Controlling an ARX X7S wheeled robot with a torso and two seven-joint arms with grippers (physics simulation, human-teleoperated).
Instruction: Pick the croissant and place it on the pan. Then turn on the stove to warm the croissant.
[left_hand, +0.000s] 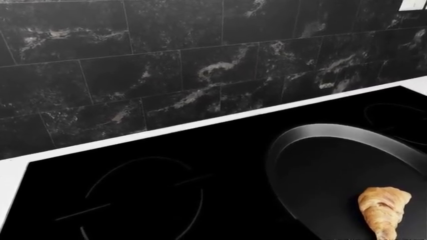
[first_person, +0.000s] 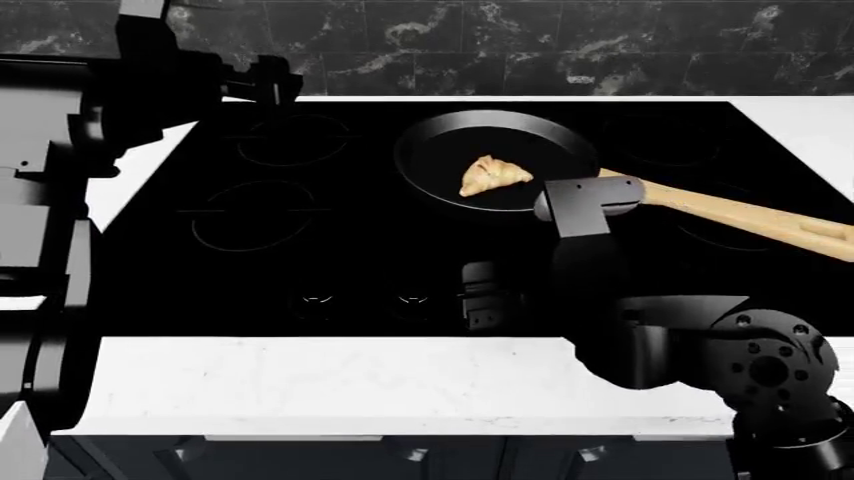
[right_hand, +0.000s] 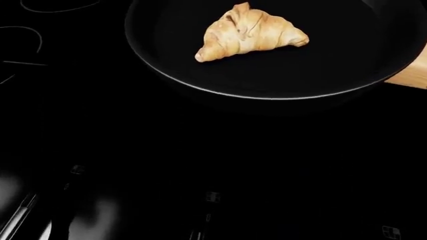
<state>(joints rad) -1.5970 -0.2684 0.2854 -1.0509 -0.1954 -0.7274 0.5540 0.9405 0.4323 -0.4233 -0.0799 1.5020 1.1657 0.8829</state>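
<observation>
The golden croissant (first_person: 494, 175) lies inside the round black pan (first_person: 441, 175), which sits on the glossy black stove (first_person: 267, 260). The pan's light wooden handle (first_person: 747, 215) points right. The croissant (right_hand: 250, 32) and the pan rim (right_hand: 267, 95) also show in the right wrist view, and both show in the left wrist view too, croissant (left_hand: 383, 210) and pan (left_hand: 313, 170). My right gripper (first_person: 478, 295) hangs low over the stove's front edge, beside small lit control marks (first_person: 316, 300); its jaws are too dark to read. My left gripper (first_person: 274, 80) is raised at the stove's back left, holding nothing that I can see.
A white counter (first_person: 334, 380) borders the stove in front and on both sides. A black marble tiled wall (left_hand: 167, 65) stands behind. Burner rings (left_hand: 140, 195) mark the stove's left half. More control marks (right_hand: 212, 196) show near my right gripper.
</observation>
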